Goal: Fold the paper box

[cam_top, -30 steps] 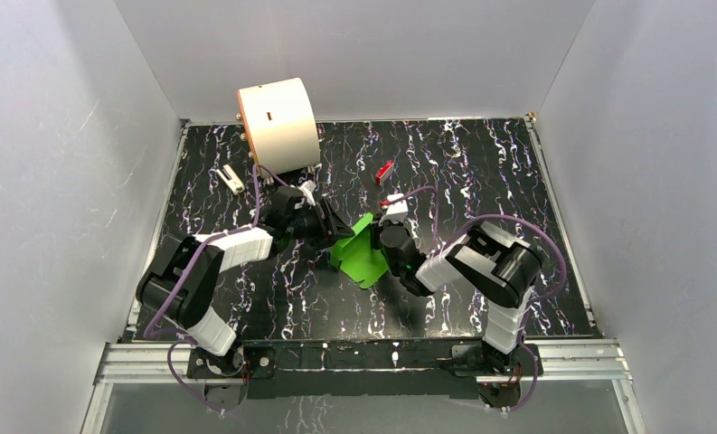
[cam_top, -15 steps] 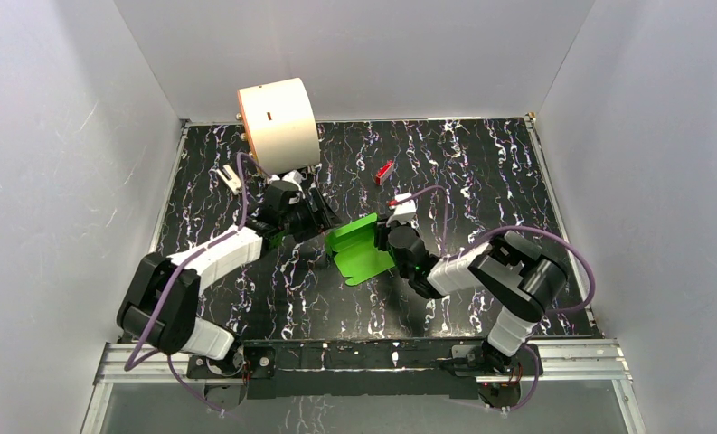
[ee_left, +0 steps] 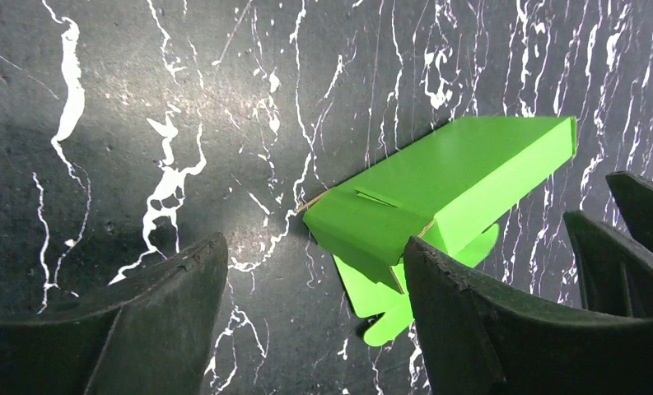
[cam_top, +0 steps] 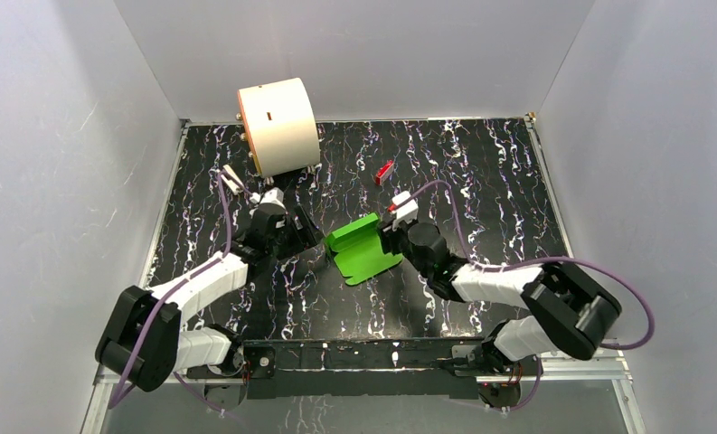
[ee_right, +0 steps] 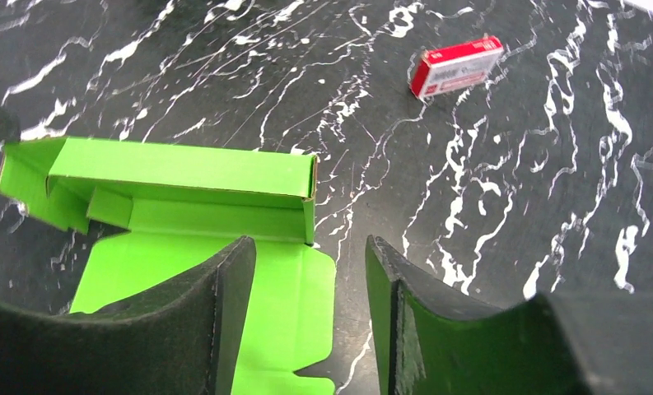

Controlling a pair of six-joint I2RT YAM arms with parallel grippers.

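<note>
On black marbled table (cam_top: pixel 481 181) | grey walls (cam_top: pixel 56 136) | paper box (cam_top: pixel 362 251) lying half-folded

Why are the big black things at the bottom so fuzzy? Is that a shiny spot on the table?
Left wrist view: the left fingers sit close to the lens, so they look soft, while the paper box is sharp; pale glare lies on the table, upper left. Right wrist view: the right fingers are soft too, the red block crisp.

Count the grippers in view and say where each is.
2. The left gripper, open, sits just left of the paper box; the right gripper, open, sits at its right edge.
</note>
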